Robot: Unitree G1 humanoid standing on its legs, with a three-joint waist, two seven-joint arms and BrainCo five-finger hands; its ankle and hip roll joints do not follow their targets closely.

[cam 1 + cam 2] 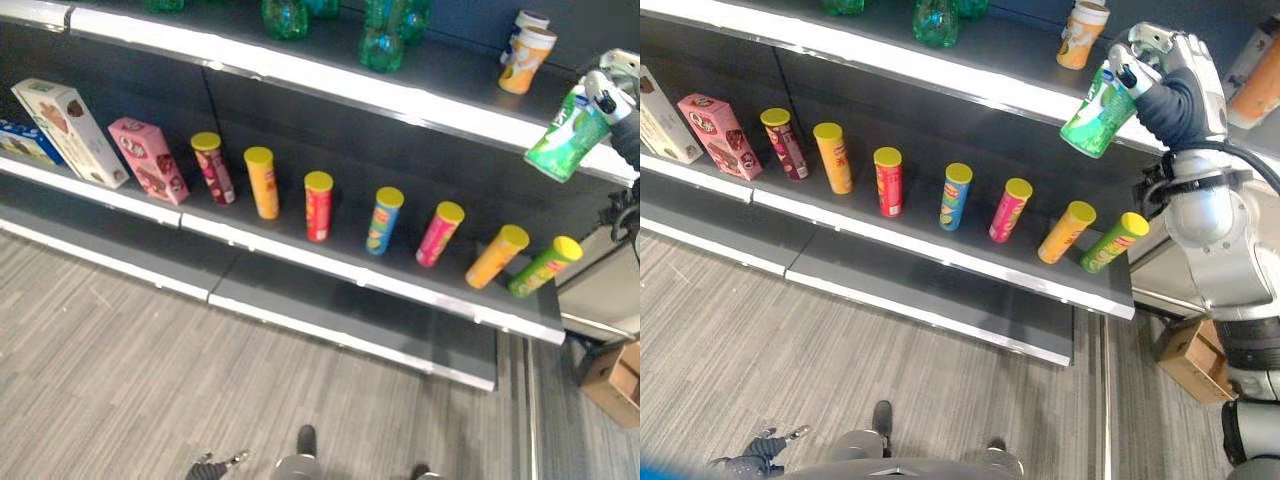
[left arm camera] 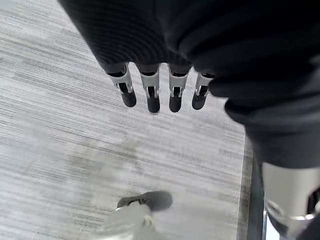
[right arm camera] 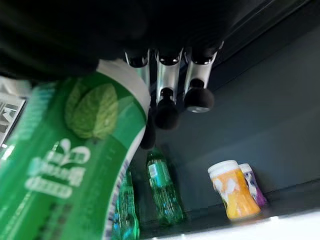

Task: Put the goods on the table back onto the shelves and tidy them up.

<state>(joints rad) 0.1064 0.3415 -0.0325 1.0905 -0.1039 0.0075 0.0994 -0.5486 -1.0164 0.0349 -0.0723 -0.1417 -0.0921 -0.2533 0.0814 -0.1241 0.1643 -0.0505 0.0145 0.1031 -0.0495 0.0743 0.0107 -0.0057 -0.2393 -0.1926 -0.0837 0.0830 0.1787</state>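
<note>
Green cup [image 1: 1098,112] held in the air at the upper shelf's [image 1: 940,75] front edge, near its right end.
The right hand [image 1: 1155,70] curls round its upper part; it looks light, smooth and crushable, so a gentle mid-body grip suits. The left hand [image 2: 160,92] hangs relaxed over the floor.

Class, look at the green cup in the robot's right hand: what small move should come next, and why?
Probably carry the green cup forward over the upper shelf and set it beside the orange cup. The right hand holds it tilted in front of that shelf's edge, level with the similar cups, and bare shelf shows nearby.
</note>
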